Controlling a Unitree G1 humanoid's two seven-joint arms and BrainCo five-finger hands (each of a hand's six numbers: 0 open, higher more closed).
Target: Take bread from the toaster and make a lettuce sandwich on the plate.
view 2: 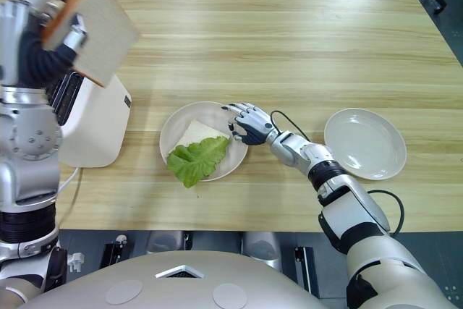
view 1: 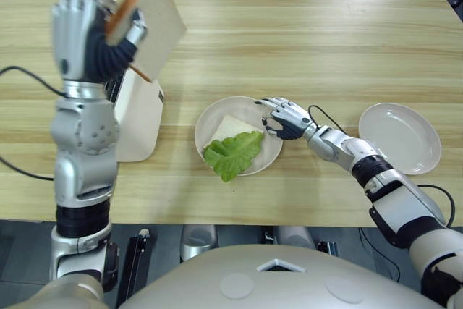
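Note:
My left hand (view 1: 90, 30) is raised above the white toaster (view 1: 137, 113) and is shut on a slice of bread (view 1: 152, 19), which tilts in the air. A beige plate (view 1: 269, 157) sits mid-table with another bread slice (view 1: 230, 128) on it and a green lettuce leaf (view 1: 231, 153) lying over that slice's front. My right hand (view 1: 284, 117) rests at the plate's right rim, fingers spread, holding nothing. In the right eye view the held bread (view 2: 101, 30) hangs over the toaster (view 2: 94, 132).
A second, empty plate (view 1: 401, 135) lies at the right. A black cable (view 1: 22, 81) runs along the left edge by the toaster. Bare wooden tabletop (view 1: 289, 34) stretches behind the plates.

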